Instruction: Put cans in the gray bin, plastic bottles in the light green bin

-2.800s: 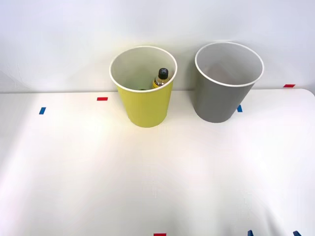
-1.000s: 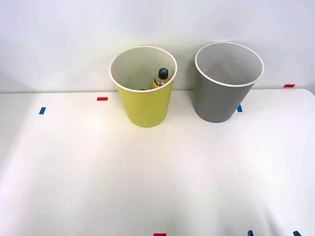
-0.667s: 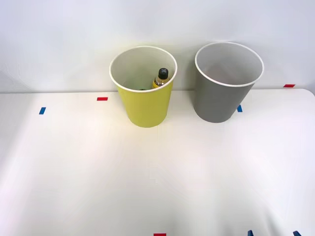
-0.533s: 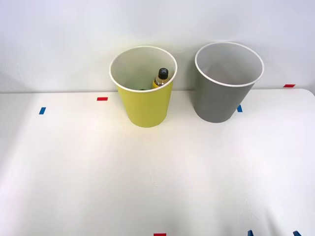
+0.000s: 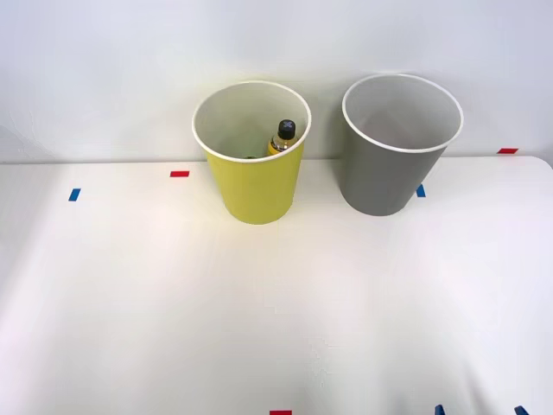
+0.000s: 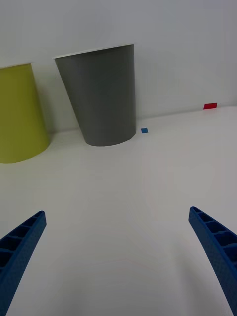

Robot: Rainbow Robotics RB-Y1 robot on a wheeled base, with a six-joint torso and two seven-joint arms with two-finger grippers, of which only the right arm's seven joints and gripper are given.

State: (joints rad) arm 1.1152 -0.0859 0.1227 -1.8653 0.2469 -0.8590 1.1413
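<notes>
Right wrist view: the right gripper (image 6: 118, 256) is spread wide w/ nothing between its blue ribbed fingers (image 6: 19, 247), hanging low over bare white table (image 6: 123, 197) near the front edge, toward the front right corner. In the front view, tips of the blue fingers just show at the table's front edge near the right corner. Also at the front edge, mid-table, sits a small red tape mark (image 5: 280, 412). The middle of the table (image 5: 276, 303) is plain white. Farther back, both bins stand upright side by side near the back edge, apart from each other, not touching. The light green bin (image 5: 255, 186) stands about mid-width, slightly left of centre; the gray bin (image 5: 380, 177) stands to its right. Inside the light green bin, one of the plastic bottles (image 5: 282, 138) leans against the right inner wall, black cap up, yellowish body partly hidden by the rim; a dark sliver beside it at the rim can't be told apart. The gray bin's pale inside shows no contents as far as visible. Tape marks near the back edge: blue (image 5: 74, 194) toward the left, red (image 5: 179, 174) left of the green bin, blue (image 5: 420, 191) just right of the gray bin's base, red (image 5: 507, 150) at the back right corner. In the wrist view the gray bin (image 6: 101, 94) stands nearer centre, the light green bin (image 6: 19, 118) beside it, w/ the white wall behind.
</notes>
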